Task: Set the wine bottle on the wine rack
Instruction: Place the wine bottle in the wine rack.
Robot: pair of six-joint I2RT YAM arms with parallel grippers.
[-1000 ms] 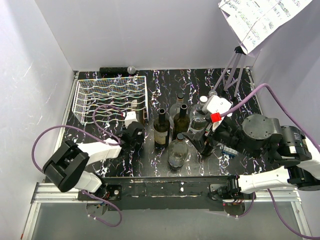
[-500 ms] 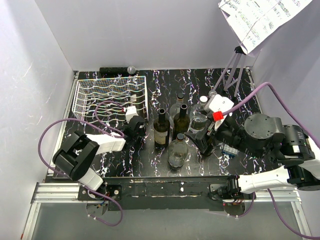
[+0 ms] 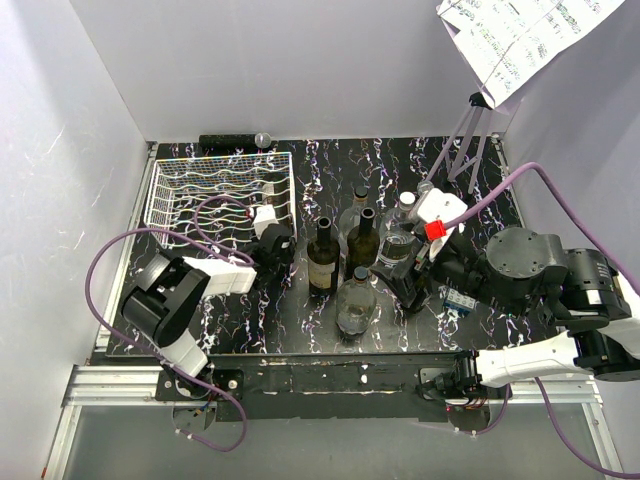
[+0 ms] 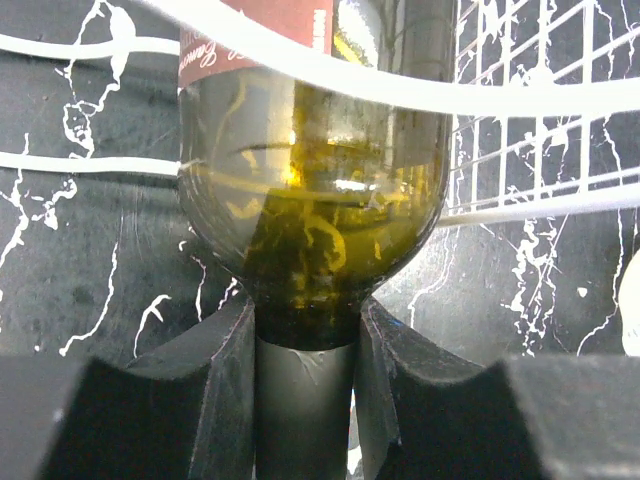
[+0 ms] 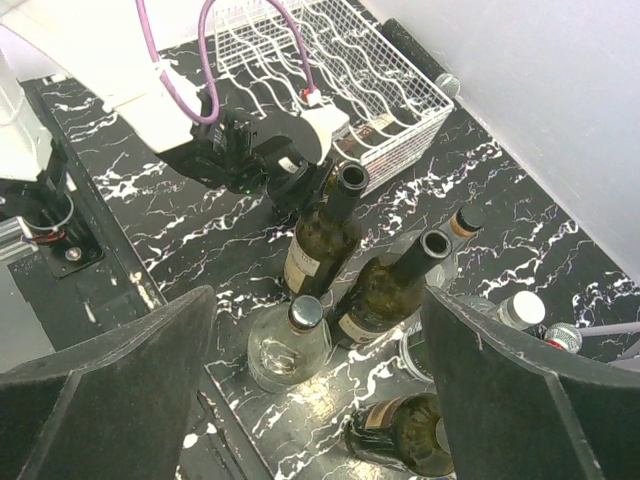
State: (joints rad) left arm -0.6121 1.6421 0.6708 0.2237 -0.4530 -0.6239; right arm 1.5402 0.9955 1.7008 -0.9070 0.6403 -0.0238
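Observation:
My left gripper (image 4: 305,340) is shut on the neck of an olive-green wine bottle (image 4: 310,200) with a dark red label. The bottle lies on its side, its body past the front wires of the white wire wine rack (image 4: 540,95). In the top view the left gripper (image 3: 272,240) is at the front right corner of the rack (image 3: 215,185) and hides most of the bottle. My right gripper (image 3: 405,280) is open and empty, hovering over the standing bottles. The right wrist view also shows the rack (image 5: 330,50) and the left gripper (image 5: 290,180).
Several bottles stand mid-table: two dark ones (image 3: 322,255) (image 3: 362,240), a clear round one (image 3: 355,305), others behind (image 3: 403,215). A dark bottle stands upright near the right gripper. A stand with paper (image 3: 470,140) is at back right.
My left arm has pushed forward toward the rack, carrying the bottle farther in; its elbow swung right. The right arm has hardly moved.

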